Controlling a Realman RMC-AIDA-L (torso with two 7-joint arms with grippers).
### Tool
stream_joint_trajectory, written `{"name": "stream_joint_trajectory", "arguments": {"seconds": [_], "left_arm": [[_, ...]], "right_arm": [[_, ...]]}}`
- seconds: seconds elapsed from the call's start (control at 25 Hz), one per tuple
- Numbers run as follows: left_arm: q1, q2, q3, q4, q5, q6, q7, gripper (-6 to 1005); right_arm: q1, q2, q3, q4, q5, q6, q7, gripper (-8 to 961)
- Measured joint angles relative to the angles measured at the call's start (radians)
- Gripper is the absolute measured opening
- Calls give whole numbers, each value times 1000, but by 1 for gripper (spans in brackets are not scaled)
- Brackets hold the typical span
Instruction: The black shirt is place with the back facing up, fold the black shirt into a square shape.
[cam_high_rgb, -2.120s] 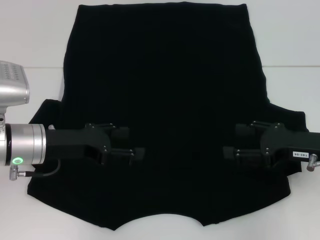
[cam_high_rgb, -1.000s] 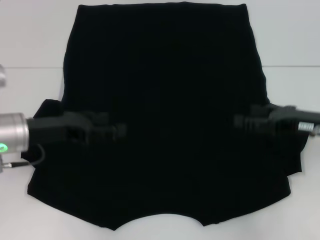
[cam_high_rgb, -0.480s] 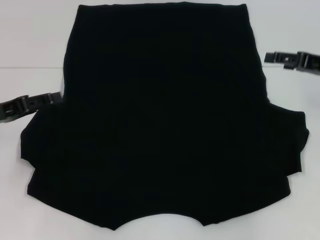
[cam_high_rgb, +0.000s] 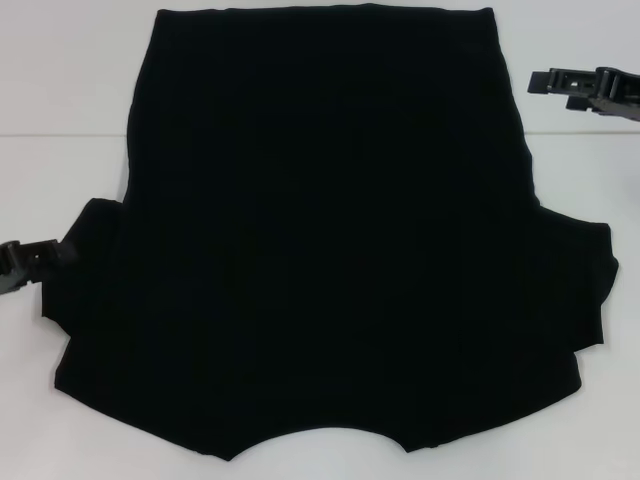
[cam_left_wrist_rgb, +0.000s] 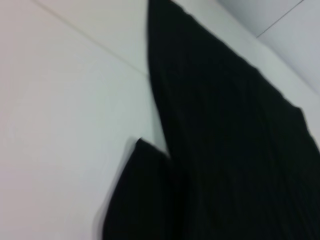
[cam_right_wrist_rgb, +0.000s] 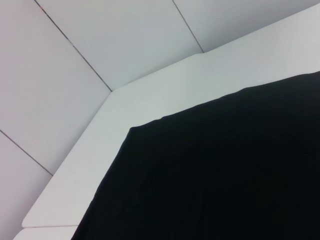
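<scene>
The shirt (cam_high_rgb: 330, 240) lies flat on my white table (cam_high_rgb: 60, 90), filling most of the head view: soft, matte black fabric, plain on the side facing up, its straight hem toward the top of the frame and the curved neckline at the bottom edge. The short sleeves stick out at lower left and lower right.

My left tool (cam_high_rgb: 30, 258) sits at the left edge of the frame, its tip just beside the left sleeve. I cannot tell if it touches the cloth, nor whether it is spread or closed.

My right tool (cam_high_rgb: 575, 82) hangs at the upper right, clear of the shirt; it is open.

My left wrist view alone shows the sleeve's folded edge, though blurred.
</scene>
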Motion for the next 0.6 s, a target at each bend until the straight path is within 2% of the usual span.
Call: {"name": "stream_joint_trajectory", "arguments": {"seconds": [0.6], "left_arm": [[1,-5,6,1,86,-67,25,561]], "right_arm": [[1,1,-2,-1,2,-12,1,888]]}}
